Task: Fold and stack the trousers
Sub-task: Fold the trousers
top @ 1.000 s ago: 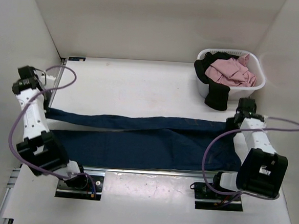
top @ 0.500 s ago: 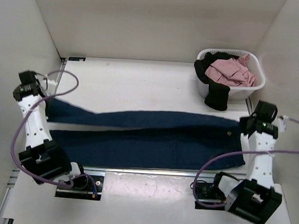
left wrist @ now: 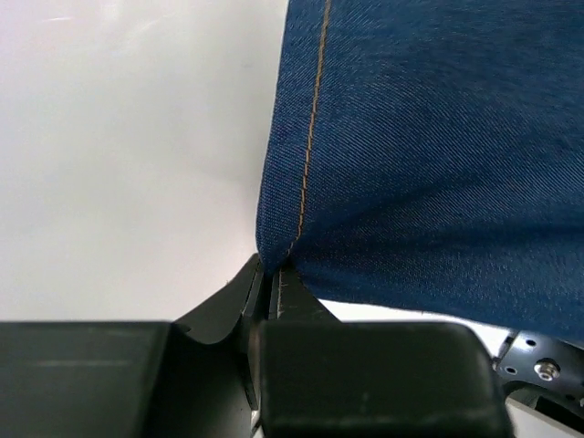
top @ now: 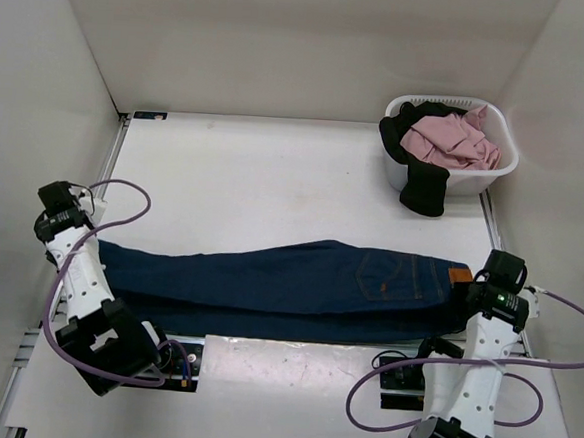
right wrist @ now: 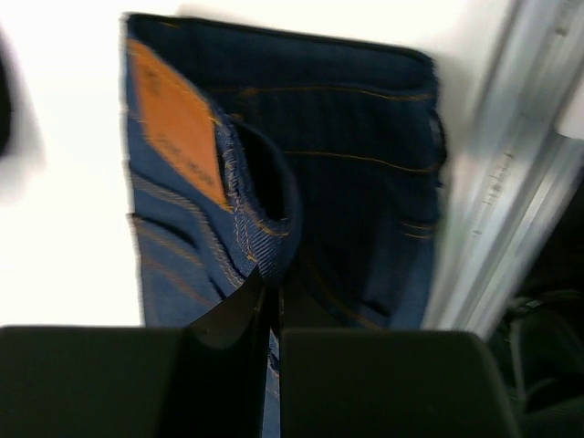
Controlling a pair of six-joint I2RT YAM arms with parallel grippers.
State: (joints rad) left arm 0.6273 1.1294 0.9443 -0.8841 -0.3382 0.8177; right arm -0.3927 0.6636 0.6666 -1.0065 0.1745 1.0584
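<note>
Seemingly the trousers (top: 298,280) are still being folded leg over leg along the near edge of the table (top: 275,178), the left gripper (left wrist: 274,278) pinching their hem end and the right gripper (right wrist: 271,297) their waistband; crosswise folds and stacking remain.

White box cell, white table (top: 275,178).
Matte top, enclosed by plain back wall (top: 304,49), left wall (top: 32,71) and right wall (top: 570,108); shiny aluminium rail (top: 292,359) along the near edge; light even, shadows soft.
</note>
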